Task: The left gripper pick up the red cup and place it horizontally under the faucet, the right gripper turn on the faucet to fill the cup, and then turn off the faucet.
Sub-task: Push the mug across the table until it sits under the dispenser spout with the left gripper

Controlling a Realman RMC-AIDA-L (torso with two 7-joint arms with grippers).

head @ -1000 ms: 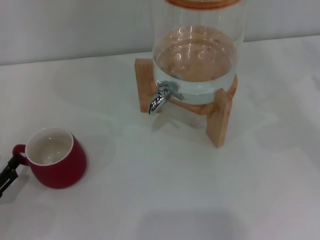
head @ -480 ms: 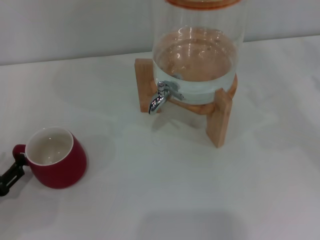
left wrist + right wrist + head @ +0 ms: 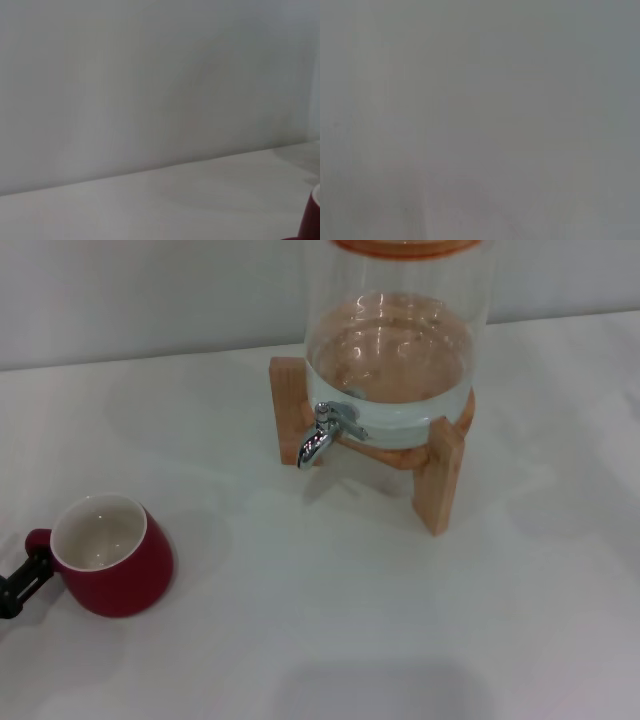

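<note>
At the head view's lower left, the left hand (image 3: 22, 578) touches the red cup's (image 3: 112, 557) handle; its grip is unclear. The faucet (image 3: 322, 436) sits upper centre.

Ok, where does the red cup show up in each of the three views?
Head view: the red cup stands upright at the lower left of the table, the left hand at its handle.
Left wrist view: only a dark-red sliver at the picture's lower right edge.
Right wrist view: not in it.
Shared landmark: the white table, also in the left wrist view.
</note>
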